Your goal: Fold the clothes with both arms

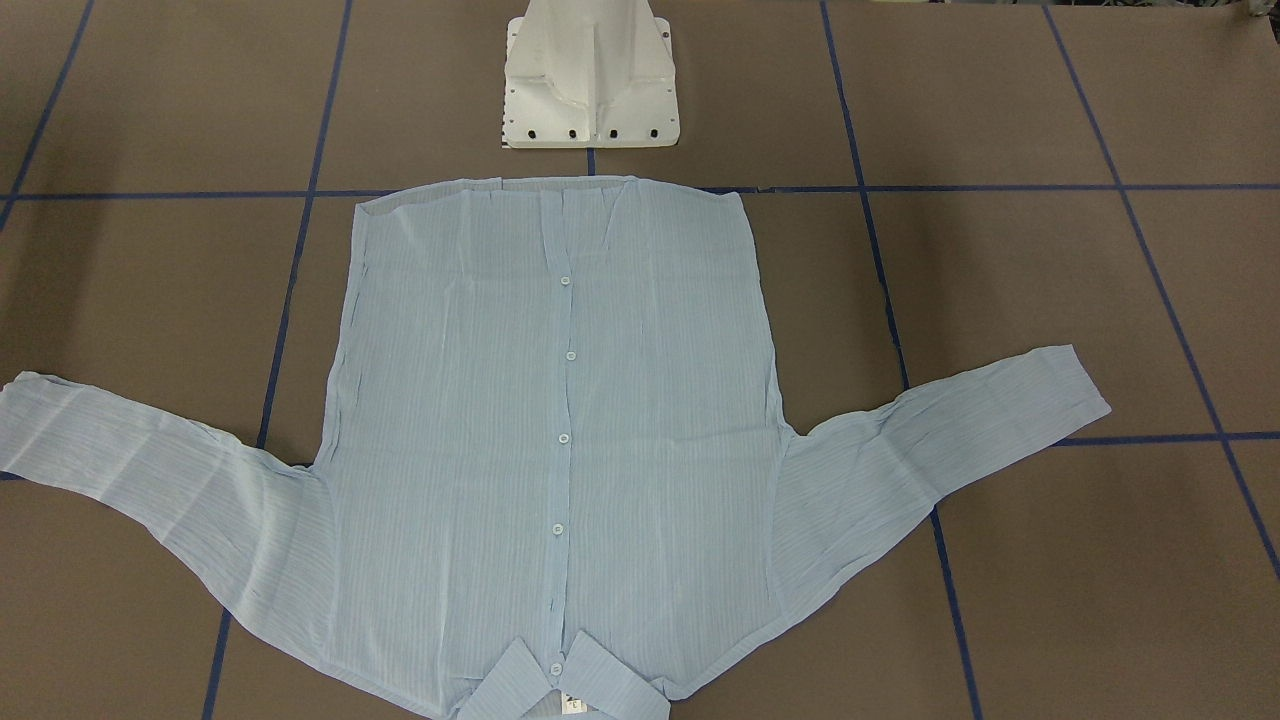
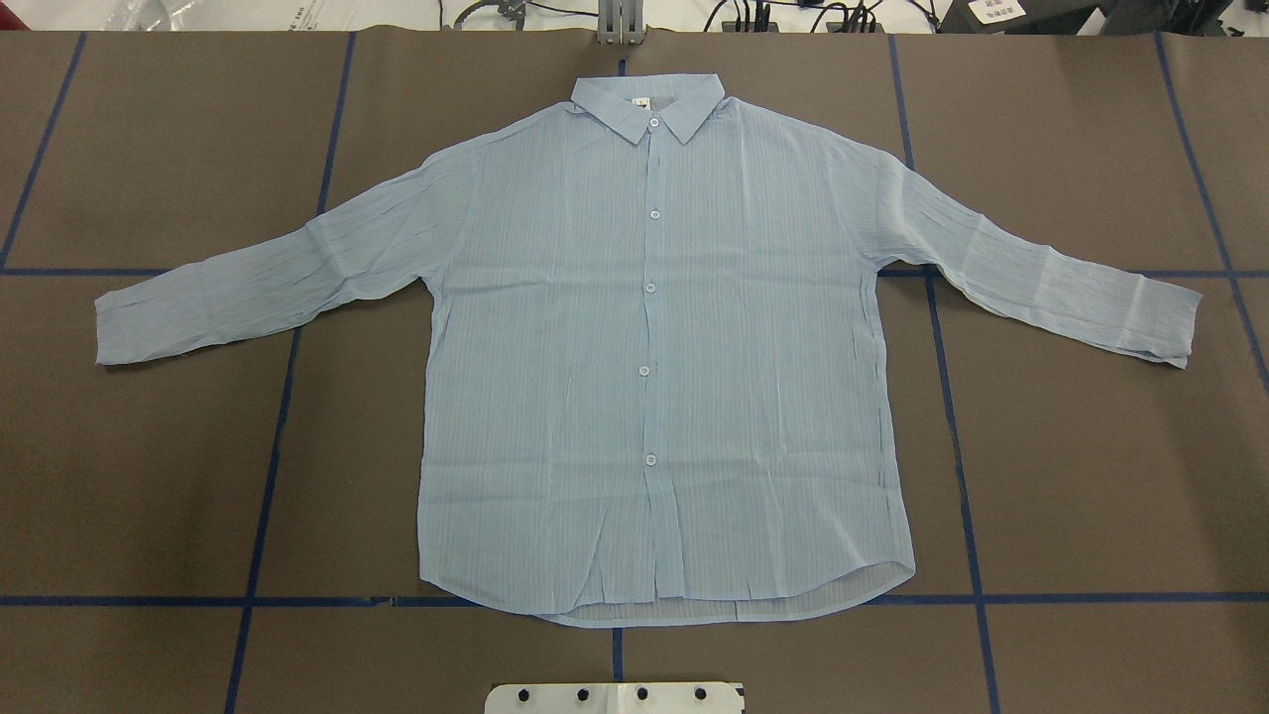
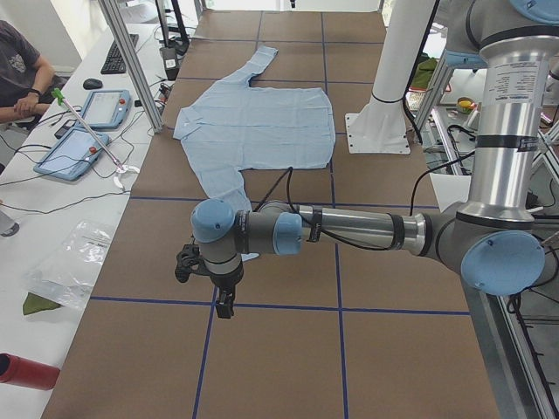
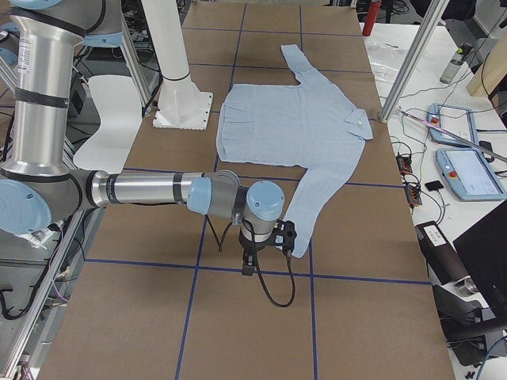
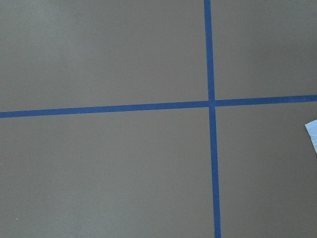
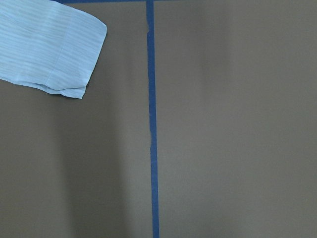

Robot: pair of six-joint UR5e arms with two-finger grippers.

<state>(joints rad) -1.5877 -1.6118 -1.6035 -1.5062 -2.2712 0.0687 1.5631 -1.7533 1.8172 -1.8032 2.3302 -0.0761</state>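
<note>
The light blue shirt [image 2: 654,347] lies flat and buttoned on the brown table, front up. Its collar [image 2: 649,104] points away from the robot's base and both sleeves are spread out to the sides. My left arm [image 3: 349,229] reaches out low beyond the left cuff, and its gripper [image 3: 225,304] hangs over bare table. I cannot tell its state. A corner of that cuff [image 5: 312,135] shows at the left wrist view's edge. My right arm [image 4: 150,190] mirrors it, with its gripper [image 4: 249,265] beside the right cuff [image 6: 54,47]. I cannot tell its state either.
The white pedestal [image 1: 590,90] stands just behind the shirt's hem. Blue tape lines [image 2: 947,397] grid the table. A side bench holds tablets [image 3: 74,153], a plastic bag and a red bottle [image 3: 26,371]. A seated person [image 3: 17,70] is at its far end.
</note>
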